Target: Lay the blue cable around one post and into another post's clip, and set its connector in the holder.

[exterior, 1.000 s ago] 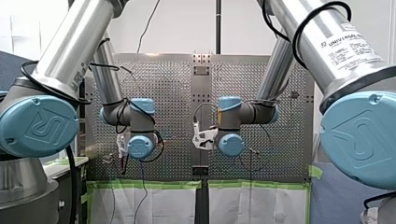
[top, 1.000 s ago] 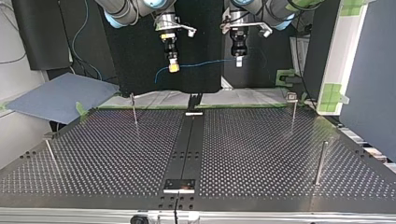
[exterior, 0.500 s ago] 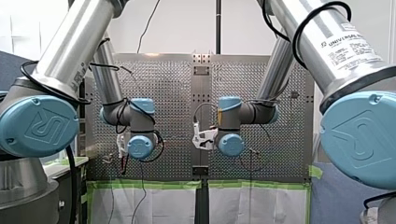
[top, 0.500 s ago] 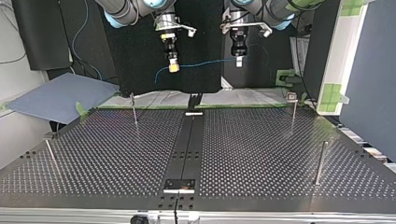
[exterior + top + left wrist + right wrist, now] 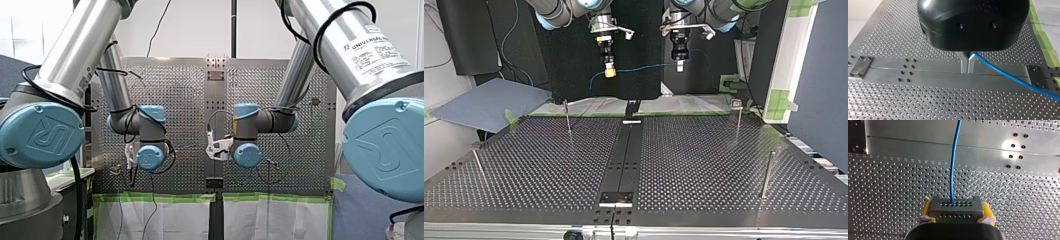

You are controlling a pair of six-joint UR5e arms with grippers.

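Here my right gripper [image 5: 956, 213] is clamped, yellow pads [image 5: 926, 210] either side, on the dark connector [image 5: 955, 207]. Its blue cable [image 5: 954, 167] leaves straight ahead, toward the gripper's twelve o'clock. My left gripper [image 5: 967, 67] has its metal fingers [image 5: 964, 63] pinched together on the cable, which trails off toward four o'clock. Only the top view shows the cable stretched nearly level, nine to three, between both grippers, well above the table [image 5: 704, 160].

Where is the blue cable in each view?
Front view: cannot be made out.
Top view: blue cable spans my right gripper and my left gripper.
Left wrist view: leaves my left gripper's fingers.
Right wrist view: runs ahead from the connector.
Shared landmark: table's centre strip.
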